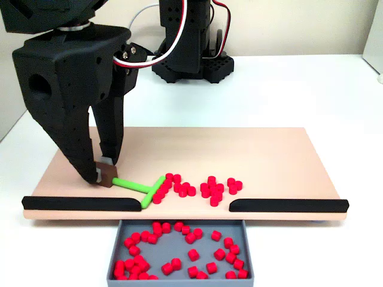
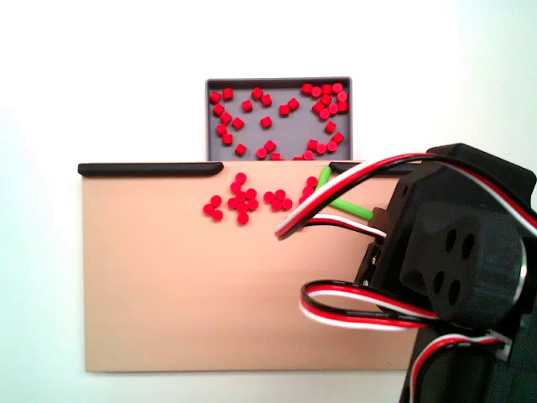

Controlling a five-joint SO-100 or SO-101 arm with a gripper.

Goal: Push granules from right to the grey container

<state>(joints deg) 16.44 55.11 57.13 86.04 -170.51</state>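
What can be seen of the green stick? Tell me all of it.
The green stick is a bright green, plastic-looking T shape: a thin straight shaft ending in a short crossbar. It lies flat on the tan board, near the gap between the black strips. Its shaft end sits in a small brown block held by the tool. The crossbar rests against the nearest red granules, on their left in this fixed view.
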